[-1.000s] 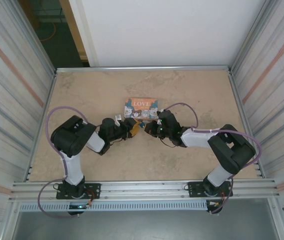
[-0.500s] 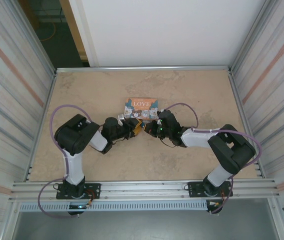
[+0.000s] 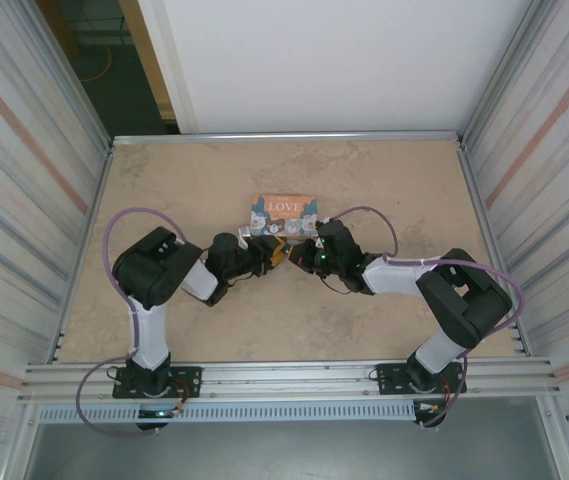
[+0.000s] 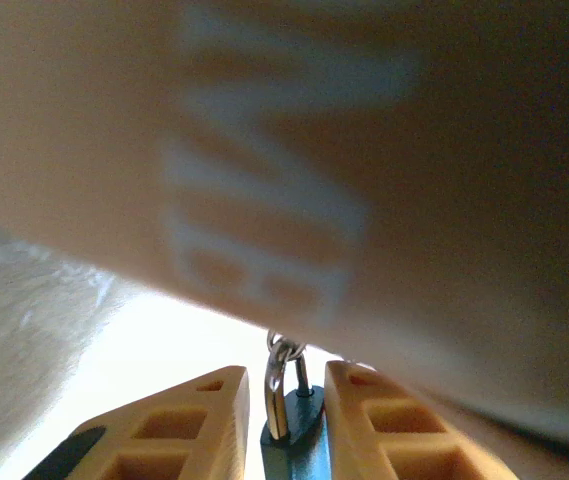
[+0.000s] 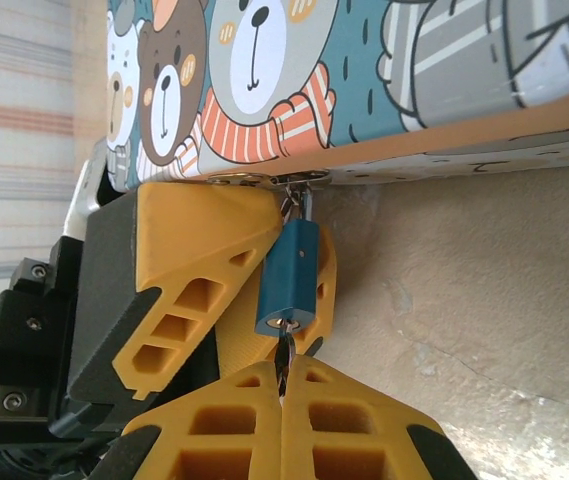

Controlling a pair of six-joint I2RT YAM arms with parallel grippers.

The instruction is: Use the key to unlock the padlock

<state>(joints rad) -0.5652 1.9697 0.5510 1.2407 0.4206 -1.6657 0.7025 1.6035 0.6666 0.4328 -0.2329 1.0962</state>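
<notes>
Right jaws are pressed together on the key [image 5: 285,350], whose tip is pushed into the bottom of the padlock [image 5: 289,272]. Left jaws sit close on either side of the teal padlock body, yellow fingers [image 4: 179,430] flanking it, can't tell if they actually pinch it. Padlock hangs by its small metal loop [image 4: 278,385] from the clasp on the near edge of the LOVE bear tin [image 5: 364,70], which lies mid-desk [image 5: 484,300], both arms meeting in front of it.

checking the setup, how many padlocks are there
1: the padlock hangs from the tin, inside the left claw, the key in the right claw at its base. More could hide behind the tin.
</notes>
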